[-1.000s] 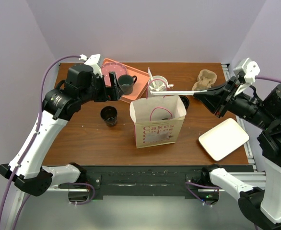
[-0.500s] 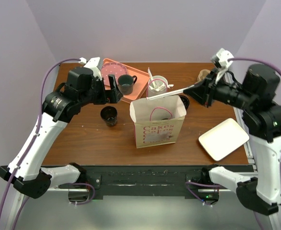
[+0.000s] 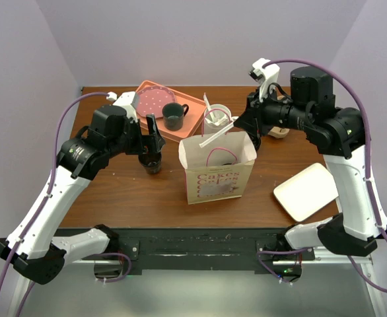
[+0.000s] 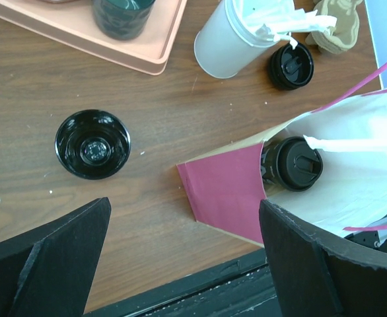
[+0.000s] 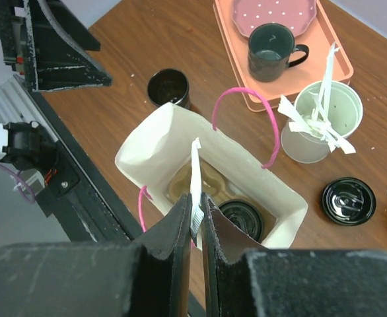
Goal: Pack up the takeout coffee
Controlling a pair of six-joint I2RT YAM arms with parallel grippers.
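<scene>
The takeout coffee (image 5: 241,218), a black cup with a round black lid, stands inside the open paper bag (image 5: 147,153) on a cardboard carrier (image 5: 203,179). It also shows in the left wrist view (image 4: 292,163). In the top view the bag (image 3: 216,177) stands at the table's middle. My right gripper (image 5: 195,198) is shut on a white wrapped straw (image 5: 195,172) and holds it over the bag's mouth; gripper (image 3: 241,124) and straw (image 3: 213,137) also show from above. My left gripper (image 4: 183,203) is open and empty, hovering left of the bag (image 4: 230,191); from above it (image 3: 152,140) is over a plain black cup.
The plain open black cup (image 3: 150,162) stands left of the bag. A loose black lid (image 5: 348,200) and a white cup of straws (image 3: 218,117) are behind the bag. A pink tray (image 3: 192,105) holds a dark mug (image 3: 174,116). A white square plate (image 3: 308,190) lies front right.
My right arm has swung left from the table's right side and carried the straw over the bag's mouth. My left gripper has shifted slightly nearer the plain black cup.
</scene>
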